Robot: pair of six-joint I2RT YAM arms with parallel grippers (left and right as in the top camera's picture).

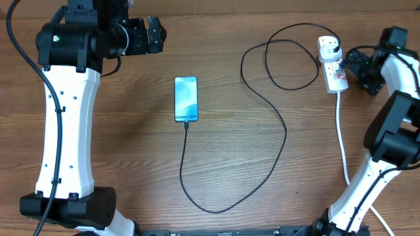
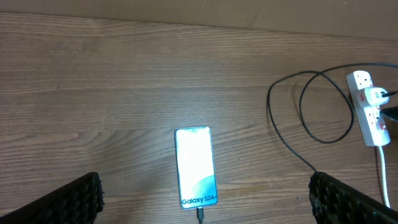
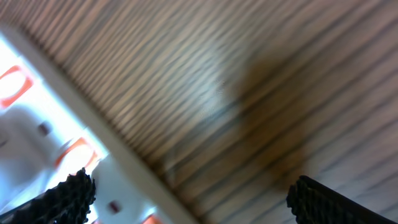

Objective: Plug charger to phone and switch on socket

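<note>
The phone (image 1: 186, 99) lies flat mid-table, screen lit, reading "Galaxy S24+"; it also shows in the left wrist view (image 2: 196, 167). The charger cable (image 1: 262, 141) runs from the phone's bottom edge, where its tip sits (image 2: 200, 215), loops right and up to a plug in the white socket strip (image 1: 333, 65). The socket's red switches show blurred in the right wrist view (image 3: 37, 143). My left gripper (image 1: 152, 36) is open and empty, far left of the phone. My right gripper (image 1: 351, 62) is open, right beside the socket, one finger over its edge (image 3: 186, 199).
The socket's white lead (image 1: 342, 137) runs down the right side of the wooden table (image 1: 131, 151). The left arm's base stands at the lower left, the right arm's at the lower right.
</note>
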